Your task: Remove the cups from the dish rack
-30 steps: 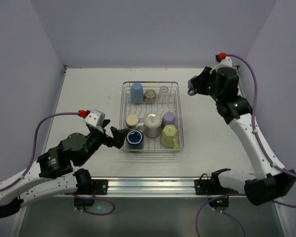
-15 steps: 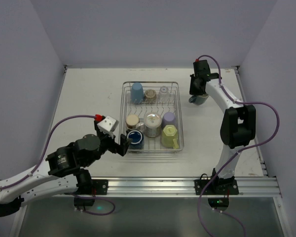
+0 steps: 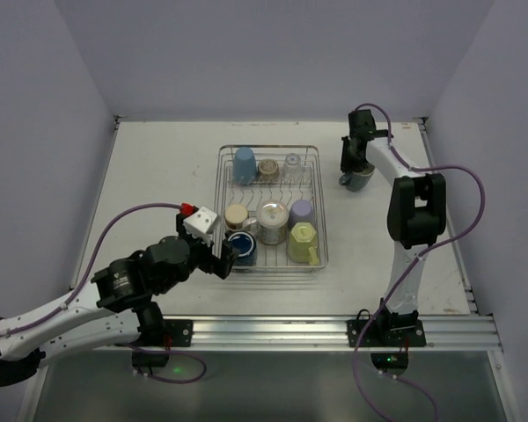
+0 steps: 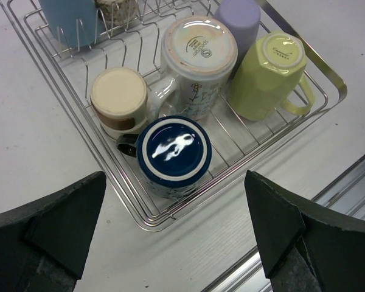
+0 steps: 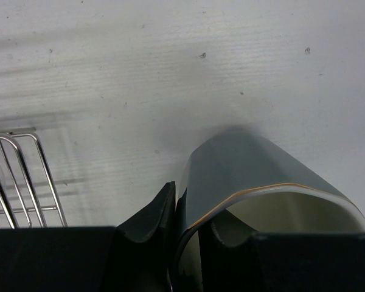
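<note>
The dish rack (image 3: 268, 148) stands mid-table with several upside-down cups: light blue (image 3: 244, 164), clear (image 3: 292, 162), beige (image 3: 237, 215), white (image 3: 272, 221), lavender (image 3: 301, 211), yellow-green (image 3: 303, 242) and dark blue (image 3: 241, 248). My left gripper (image 3: 224, 259) is open and empty at the rack's near left corner. In the left wrist view (image 4: 173, 243) its fingers straddle the dark blue cup (image 4: 173, 155) from above. My right gripper (image 3: 354, 165) is shut on the wall of a grey-teal cup (image 5: 255, 176), right of the rack, low over the table.
A brown-beige cup (image 3: 267, 167) sits among the prongs at the rack's back. The rack's wire rim (image 4: 328, 73) runs under my left gripper. The rack's corner (image 5: 24, 176) shows left of the grey-teal cup. The table's metal front rail (image 3: 264, 330) is near.
My right arm has swung and brought the grey-teal cup down beside the rack's right side. My left gripper has come down over the dark blue cup.
</note>
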Tool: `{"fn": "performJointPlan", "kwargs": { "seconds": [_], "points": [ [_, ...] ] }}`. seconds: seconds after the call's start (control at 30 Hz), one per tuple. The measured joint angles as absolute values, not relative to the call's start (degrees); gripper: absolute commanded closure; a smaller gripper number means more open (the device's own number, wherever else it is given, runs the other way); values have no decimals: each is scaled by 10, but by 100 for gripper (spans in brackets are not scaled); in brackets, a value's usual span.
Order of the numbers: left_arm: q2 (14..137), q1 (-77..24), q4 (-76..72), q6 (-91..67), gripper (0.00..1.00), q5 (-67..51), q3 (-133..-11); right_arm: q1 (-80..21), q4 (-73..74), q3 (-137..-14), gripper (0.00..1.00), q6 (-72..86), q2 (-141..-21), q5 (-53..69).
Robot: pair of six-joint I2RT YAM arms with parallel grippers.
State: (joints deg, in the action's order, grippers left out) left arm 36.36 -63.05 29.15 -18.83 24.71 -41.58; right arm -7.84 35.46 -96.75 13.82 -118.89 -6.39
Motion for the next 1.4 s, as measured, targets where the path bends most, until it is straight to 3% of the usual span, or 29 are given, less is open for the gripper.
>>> {"fn": "performJointPlan", "kwargs": {
  "seconds": [0.07,0.1,0.23,0.37,0.67,0.87,1.13,1.4],
  "points": [
    [371,-629,291,-188,0,244,-416,-77,354,-967,86,138,-1189,-62],
    [375,-628,291,-188,0,243,-416,-77,354,-967,74,138,-1189,-63],
    [390,-627,290,-189,0,239,-416,-76,356,-972,49,138,-1189,-64],
    [416,-627,289,-191,0,220,-430,-75,358,-975,32,139,-1177,-64],
    [518,-629,220,-227,0,161,-462,-75,350,-936,16,146,-1035,-53],
    [602,-642,147,-286,0,146,-476,-75,292,-802,12,176,-861,0],
    [714,-689,61,-382,0,253,-509,-77,199,-566,10,238,-639,94],
    [827,-717,43,-431,0,353,-562,-82,174,-493,4,273,-488,144]
  ]
}}
